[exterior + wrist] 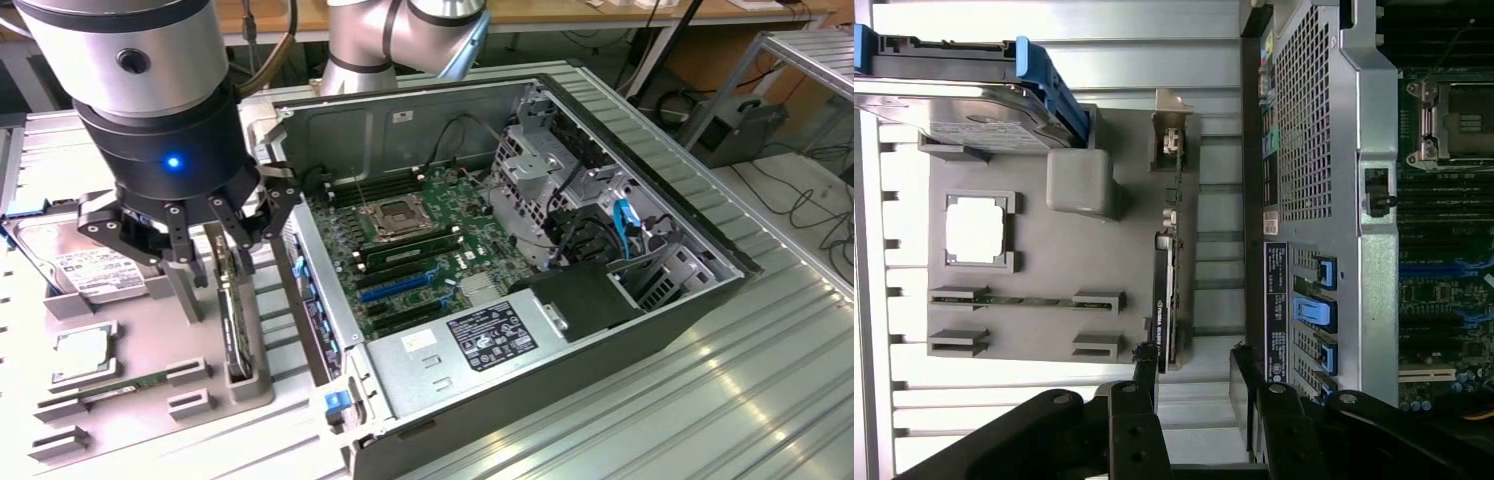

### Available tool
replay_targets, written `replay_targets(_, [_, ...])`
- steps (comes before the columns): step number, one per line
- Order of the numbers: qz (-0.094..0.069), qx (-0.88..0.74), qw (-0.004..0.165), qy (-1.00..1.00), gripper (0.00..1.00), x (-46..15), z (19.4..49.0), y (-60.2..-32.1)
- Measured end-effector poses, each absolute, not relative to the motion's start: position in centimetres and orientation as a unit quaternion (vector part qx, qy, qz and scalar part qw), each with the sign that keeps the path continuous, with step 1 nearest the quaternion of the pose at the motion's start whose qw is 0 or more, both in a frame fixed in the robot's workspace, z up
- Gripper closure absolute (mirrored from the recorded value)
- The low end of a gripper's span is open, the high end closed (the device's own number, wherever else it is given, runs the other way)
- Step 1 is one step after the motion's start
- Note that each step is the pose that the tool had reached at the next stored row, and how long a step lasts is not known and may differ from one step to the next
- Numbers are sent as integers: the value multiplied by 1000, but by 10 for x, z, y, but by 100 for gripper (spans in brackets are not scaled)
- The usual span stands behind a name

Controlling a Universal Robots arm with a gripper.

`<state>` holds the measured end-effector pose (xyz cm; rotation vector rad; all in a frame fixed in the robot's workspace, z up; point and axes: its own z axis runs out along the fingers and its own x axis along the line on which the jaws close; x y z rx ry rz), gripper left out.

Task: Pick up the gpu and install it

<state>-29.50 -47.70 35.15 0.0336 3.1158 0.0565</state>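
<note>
The gpu (236, 315) stands on its long edge in a slot at the side of the grey holder tray (147, 425) nearest the computer, its black face and green board edge showing. In the wrist view the gpu (1168, 270) runs lengthwise, with its silver bracket (1172, 135) at the far end. My gripper (200, 255) hangs just above the card and the tray, open and holding nothing. In the wrist view the gripper (1192, 385) is over the card's near end, one finger (1145, 378) right beside it.
The open computer case (694, 300) lies on the exterior view's right, motherboard and blue expansion slots (398, 288) exposed. On the tray are a hard drive (83, 268), a processor (83, 352), a memory stick (123, 388) and a grey block (1082, 180).
</note>
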Motion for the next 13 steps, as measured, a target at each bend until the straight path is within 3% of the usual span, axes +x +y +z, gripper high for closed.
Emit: replay_targets(13, [18, 11, 12, 1000, 58, -298, 351, -477])
